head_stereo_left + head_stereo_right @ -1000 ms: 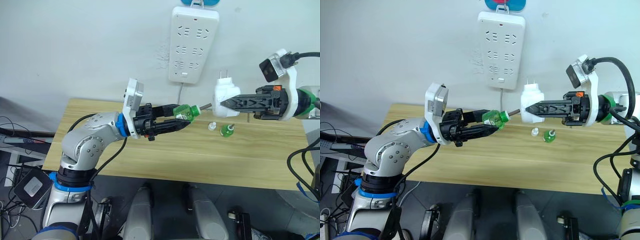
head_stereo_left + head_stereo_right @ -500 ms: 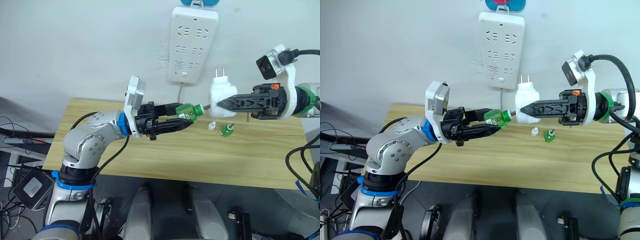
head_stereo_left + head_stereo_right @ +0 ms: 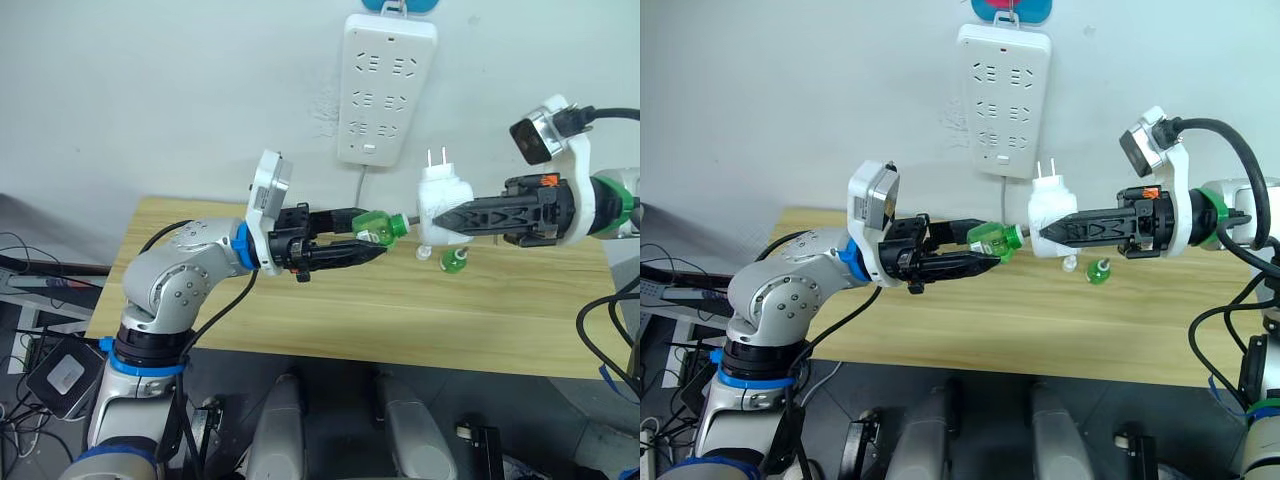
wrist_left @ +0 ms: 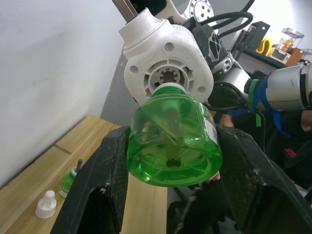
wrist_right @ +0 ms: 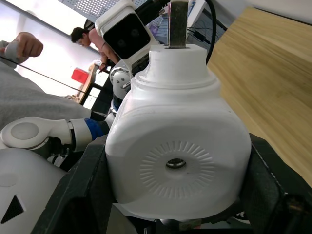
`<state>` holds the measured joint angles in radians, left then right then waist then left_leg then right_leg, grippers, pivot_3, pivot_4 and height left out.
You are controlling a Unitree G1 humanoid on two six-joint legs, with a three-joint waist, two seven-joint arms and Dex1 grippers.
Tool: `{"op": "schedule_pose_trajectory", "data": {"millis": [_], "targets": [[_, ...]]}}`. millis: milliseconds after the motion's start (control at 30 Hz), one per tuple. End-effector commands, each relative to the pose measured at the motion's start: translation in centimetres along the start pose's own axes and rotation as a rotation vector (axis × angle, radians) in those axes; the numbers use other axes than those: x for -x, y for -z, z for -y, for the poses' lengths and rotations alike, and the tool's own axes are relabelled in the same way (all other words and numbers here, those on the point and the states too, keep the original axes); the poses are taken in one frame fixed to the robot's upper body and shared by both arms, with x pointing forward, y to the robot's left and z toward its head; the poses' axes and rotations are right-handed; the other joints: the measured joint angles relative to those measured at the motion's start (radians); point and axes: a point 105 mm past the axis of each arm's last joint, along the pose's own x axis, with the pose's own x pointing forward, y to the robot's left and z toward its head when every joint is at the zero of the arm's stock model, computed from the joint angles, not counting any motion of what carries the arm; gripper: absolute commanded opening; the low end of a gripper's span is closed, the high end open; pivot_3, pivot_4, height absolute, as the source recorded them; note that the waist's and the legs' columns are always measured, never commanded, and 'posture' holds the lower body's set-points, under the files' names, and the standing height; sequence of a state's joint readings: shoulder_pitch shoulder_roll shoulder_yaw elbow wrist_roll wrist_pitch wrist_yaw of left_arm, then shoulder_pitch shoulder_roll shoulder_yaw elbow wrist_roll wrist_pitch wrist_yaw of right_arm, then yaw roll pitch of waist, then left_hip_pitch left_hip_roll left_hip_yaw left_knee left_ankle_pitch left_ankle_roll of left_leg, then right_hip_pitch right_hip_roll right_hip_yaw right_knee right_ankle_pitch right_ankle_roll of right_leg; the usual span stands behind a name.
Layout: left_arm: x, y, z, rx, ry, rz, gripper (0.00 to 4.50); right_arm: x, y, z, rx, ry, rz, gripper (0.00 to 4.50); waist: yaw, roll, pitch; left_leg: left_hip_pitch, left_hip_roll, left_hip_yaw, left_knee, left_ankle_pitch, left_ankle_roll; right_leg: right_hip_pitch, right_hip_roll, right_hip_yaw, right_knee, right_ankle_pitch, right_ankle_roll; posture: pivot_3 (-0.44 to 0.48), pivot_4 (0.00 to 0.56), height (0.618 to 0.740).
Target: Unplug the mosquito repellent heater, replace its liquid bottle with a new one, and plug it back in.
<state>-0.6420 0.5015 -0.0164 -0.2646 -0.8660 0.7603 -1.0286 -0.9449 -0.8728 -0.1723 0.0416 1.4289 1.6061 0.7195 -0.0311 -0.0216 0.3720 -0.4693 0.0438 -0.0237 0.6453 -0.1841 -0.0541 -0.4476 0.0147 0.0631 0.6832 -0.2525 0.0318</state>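
Observation:
My right gripper (image 3: 447, 214) is shut on the white mosquito repellent heater (image 3: 443, 203), holding it above the table with its prongs pointing up. My left gripper (image 3: 366, 236) is shut on the new green bottle (image 3: 378, 224), which has no cap on. Its neck is just short of the round socket of the heater (image 4: 165, 63), and the bottle (image 4: 170, 146) sits between my fingers (image 4: 97, 195). The old liquid bottle (image 3: 452, 261), with its bare wick, stands on the table below the heater, beside a loose white cap (image 3: 424, 253).
A long white power strip (image 3: 388, 85) hangs on the wall above the wooden table (image 3: 300, 320), its cord running down behind the table. A person's hand (image 5: 24, 46) shows far off in the right wrist view.
My right gripper has carried the heater left toward the bottle. The wick that showed between them now shows only in part. The left gripper barely moved.

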Motion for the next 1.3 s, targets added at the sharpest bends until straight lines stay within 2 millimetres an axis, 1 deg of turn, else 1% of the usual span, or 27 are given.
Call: {"op": "schedule_pose_trajectory", "data": {"millis": [33, 333, 467, 667, 800, 867, 1000, 1167, 1233, 1267, 1300], "targets": [[-0.4, -0.9, 1.0, -0.036, 0.061, 0.012, 2.27, 0.1, -0.1, -0.6, 0.033, -0.004, -0.012, 2.99, 0.0, 0.0, 0.0, 0.0, 0.0, 0.0, 0.0, 0.0, 0.0, 0.0, 0.0, 0.0, 0.0, 0.0, 0.0, -0.015, 0.296, 0.74], [-1.0, -0.4, 0.8, -0.044, 0.075, 0.001, 2.27, -0.9, 0.1, -1.4, 0.054, -0.06, -0.051, 2.99, 0.0, 0.0, 0.0, 0.0, 0.0, 0.0, 0.001, 0.0, 0.0, 0.0, 0.0, 0.0, 0.002, 0.0, 0.0, -0.02, 0.299, 0.74], [-1.3, -0.2, 0.7, -0.054, 0.08, -0.004, 2.27, -1.5, 0.5, -1.7, 0.089, -0.058, -0.084, 2.99, 0.0, 0.0, 0.0, 0.0, 0.0, -0.001, 0.001, 0.0, 0.0, 0.0, 0.0, 0.0, 0.003, 0.0, 0.0, -0.02, 0.299, 0.74], [-1.7, -0.2, 1.0, -0.055, 0.108, -0.001, 2.27, -2.4, 0.2, -1.9, 0.145, -0.045, -0.092, 2.99, -0.001, 0.0, 0.0, 0.001, 0.0, -0.001, 0.002, 0.0, 0.0, 0.0, 0.0, 0.0, 0.006, 0.0, 0.0, -0.027, 0.3, 0.74], [-1.9, 0.1, 1.3, -0.055, 0.138, -0.016, 2.27, -2.9, 0.1, -3.1, 0.165, -0.111, -0.115, 2.99, -0.001, 0.0, 0.0, 0.001, 0.0, -0.001, 0.003, 0.0, 0.0, 0.0, 0.0, 0.0, 0.008, 0.0, 0.0, -0.035, 0.301, 0.74], [-1.9, 0.2, 1.3, -0.054, 0.141, -0.018, 2.27, -3.0, 0.4, -3.6, 0.181, -0.125, -0.137, 2.99, -0.001, 0.0, 0.0, 0.001, 0.0, -0.001, 0.004, 0.0, 0.0, 0.0, 0.0, 0.0, 0.008, 0.0, 0.0, -0.035, 0.301, 0.74], [-2.1, 0.2, 1.1, -0.057, 0.138, -0.013, 2.27, -3.5, 0.4, -3.9, 0.207, -0.137, -0.145, 2.99, -0.001, 0.0, 0.0, 0.001, 0.0, -0.001, 0.004, 0.0, 0.0, 0.0, 0.0, 0.0, 0.008, 0.0, 0.0, -0.035, 0.301, 0.74], [-2.0, 0.3, 1.1, -0.06, 0.129, -0.016, 2.27, -4.0, 0.8, -4.2, 0.237, -0.14, -0.163, 2.99, -0.001, 0.0, 0.0, 0.001, 0.0, -0.001, 0.004, 0.0, 0.0, 0.0, 0.0, -0.001, 0.009, 0.0, 0.0, -0.041, 0.301, 0.74], [-2.0, 0.4, 0.9, -0.061, 0.114, -0.014, 2.27, -4.0, 0.6, -4.0, 0.229, -0.135, -0.152, 3.7, -0.002, 0.0, -0.001, 0.001, 0.0, -0.001, 0.005, 0.0, 0.0, 0.0, 0.0, 0.0, 0.01, 0.0, 0.0, -0.036, 0.303, 0.74], [-1.9, 0.4, 0.8, -0.062, 0.107, -0.013, 2.27, -4.0, 0.6, -3.9, 0.225, -0.131, -0.149, 3.96, -0.002, 0.0, -0.002, 0.001, 0.0, -0.001, 0.005, 0.0, 0.0, 0.0, 0.0, 0.0, 0.01, 0.0, 0.0, -0.036, 0.303, 0.74], [-1.9, 0.4, 0.7, -0.063, 0.099, -0.012, 2.27, -4.0, 0.6, -3.8, 0.223, -0.122, -0.149, 4.32, -0.002, 0.0, -0.002, 0.001, 0.0, -0.001, 0.005, 0.0, 0.0, 0.0, 0.0, 0.0, 0.01, 0.0, 0.0, -0.036, 0.304, 0.74]]}}
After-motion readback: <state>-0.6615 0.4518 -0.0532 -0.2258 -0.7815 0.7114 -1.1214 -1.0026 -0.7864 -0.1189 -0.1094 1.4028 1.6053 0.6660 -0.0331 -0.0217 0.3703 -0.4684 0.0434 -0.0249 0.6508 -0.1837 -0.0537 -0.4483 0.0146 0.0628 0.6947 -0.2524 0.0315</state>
